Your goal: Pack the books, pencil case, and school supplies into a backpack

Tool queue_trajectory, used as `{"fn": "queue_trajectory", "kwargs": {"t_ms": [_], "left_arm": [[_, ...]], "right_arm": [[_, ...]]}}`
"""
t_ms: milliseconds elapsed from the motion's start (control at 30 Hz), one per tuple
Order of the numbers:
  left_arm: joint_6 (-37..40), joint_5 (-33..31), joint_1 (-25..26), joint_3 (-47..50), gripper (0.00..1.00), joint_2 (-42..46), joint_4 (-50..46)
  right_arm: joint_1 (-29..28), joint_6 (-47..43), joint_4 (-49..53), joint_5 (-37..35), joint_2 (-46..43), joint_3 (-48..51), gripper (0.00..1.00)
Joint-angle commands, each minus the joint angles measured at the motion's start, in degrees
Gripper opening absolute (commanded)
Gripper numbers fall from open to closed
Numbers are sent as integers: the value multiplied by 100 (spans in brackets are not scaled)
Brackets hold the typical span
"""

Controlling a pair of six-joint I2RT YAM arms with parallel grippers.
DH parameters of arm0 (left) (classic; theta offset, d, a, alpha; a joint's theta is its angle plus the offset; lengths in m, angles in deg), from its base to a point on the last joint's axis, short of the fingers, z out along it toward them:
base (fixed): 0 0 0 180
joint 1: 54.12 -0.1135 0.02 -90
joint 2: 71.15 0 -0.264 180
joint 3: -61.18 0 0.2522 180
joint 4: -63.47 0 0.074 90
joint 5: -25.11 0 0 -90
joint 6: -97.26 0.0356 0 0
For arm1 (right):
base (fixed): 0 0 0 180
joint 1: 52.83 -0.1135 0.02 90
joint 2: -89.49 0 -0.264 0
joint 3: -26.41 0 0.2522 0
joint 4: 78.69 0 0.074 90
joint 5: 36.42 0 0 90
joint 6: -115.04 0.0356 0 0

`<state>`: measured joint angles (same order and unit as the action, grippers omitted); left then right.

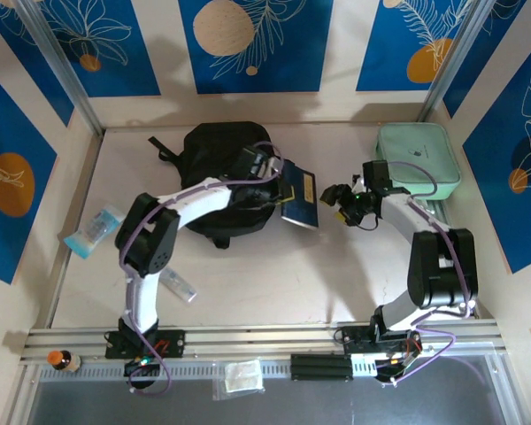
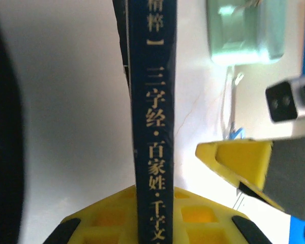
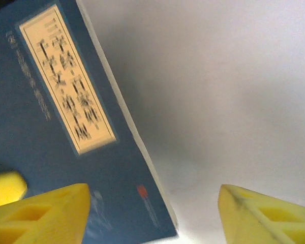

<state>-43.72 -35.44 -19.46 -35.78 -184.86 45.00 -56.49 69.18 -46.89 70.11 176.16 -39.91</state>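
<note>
Top external view showed the left gripper [image 1: 281, 184] clamped on a dark-blue book [image 1: 301, 202] with a yellow label strip, held just right of the black backpack [image 1: 214, 159] at the far middle of the table. The right gripper [image 1: 341, 202] was just right of the book, its fingers apart and holding nothing. In the left wrist view the book's spine rose from between the yellow fingers [image 2: 112, 217]. A small clear plastic box [image 1: 180, 284] lay near the left arm, and a mint-green case [image 1: 418, 159] lay at the far right.

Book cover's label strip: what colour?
Pale yellow label strip with dark characters, on the dark-blue book. Shows best in the right wrist view.
</note>
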Motion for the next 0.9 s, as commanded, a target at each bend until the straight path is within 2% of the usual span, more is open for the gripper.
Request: {"fn": "queue_trajectory", "kwargs": {"t_ms": [0,167,267,367,567,867], "left_arm": [[-468,-104,-368,381,0,601,1105],[-1333,-454,-651,1015,0,997,2495],[-1552,-758,-657,1135,0,1129,2695],[-1947,-971,-653,1341,0,1150,3133],[-2658,-1169,-585,1576,0,1049,3972],[-2792,-1184,-482,1387,0,978,3978]], "right_arm": [[-1,994,-1292,944,-316,377,74],[-255,2212,-2839,1263,-556,839,84],[-540,2639,-3239,1071,-638,850,91],[-833,3060,-3528,801,-619,779,95],[-1119,3790,-4256,699,-225,593,92],[-1344,4375,-5164,637,582,108,87]]}}
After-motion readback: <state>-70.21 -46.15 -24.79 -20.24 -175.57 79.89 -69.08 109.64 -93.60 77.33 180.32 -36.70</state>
